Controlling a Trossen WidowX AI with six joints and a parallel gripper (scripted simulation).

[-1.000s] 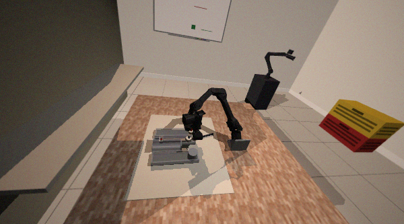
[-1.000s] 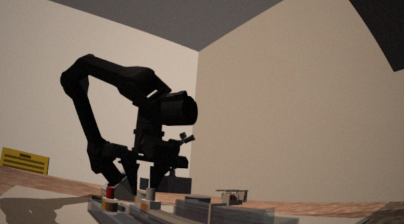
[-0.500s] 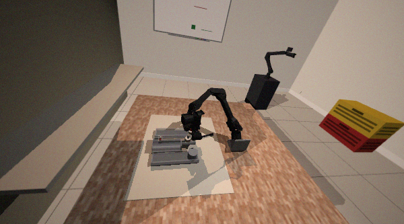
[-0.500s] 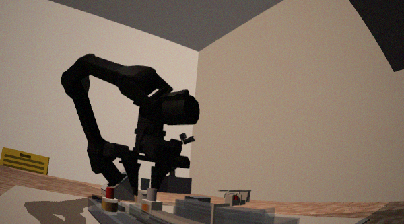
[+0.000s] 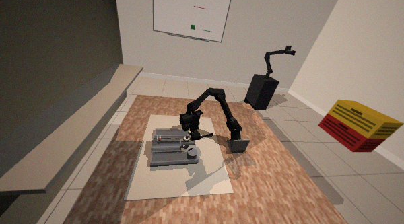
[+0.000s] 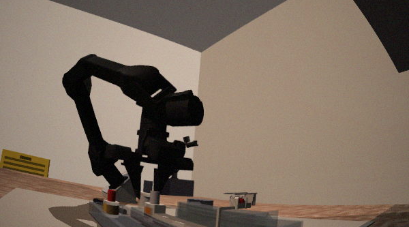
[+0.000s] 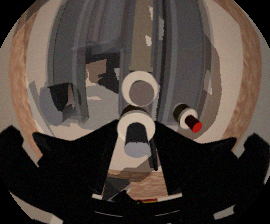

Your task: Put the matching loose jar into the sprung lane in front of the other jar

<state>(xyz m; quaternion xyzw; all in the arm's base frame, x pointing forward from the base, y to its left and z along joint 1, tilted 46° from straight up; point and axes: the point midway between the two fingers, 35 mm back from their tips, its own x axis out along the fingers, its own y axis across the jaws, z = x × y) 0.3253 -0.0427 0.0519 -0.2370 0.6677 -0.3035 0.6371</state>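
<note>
Grey-capped jar (image 7: 136, 137) sits clenched in my claw (image 7: 135, 141), at the near end of the lane (image 7: 140, 23). Its twin (image 7: 139, 90) stands just beyond. A red-capped jar (image 7: 188, 120) stands to the right.

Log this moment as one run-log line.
gripper: shut on grey-capped jar | matching jar: ahead in lane | red-capped jar: aside, untouched | release: not yet done

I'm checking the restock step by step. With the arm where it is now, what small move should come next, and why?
Probably a slow push along the lane. The gripper is shut on a grey-capped jar, and the matching jar stands right ahead of it in the wrist view. The red-capped jar sits off to one side. Whether the two grey-capped jars already touch cannot be told, so ease forward gently.
</note>
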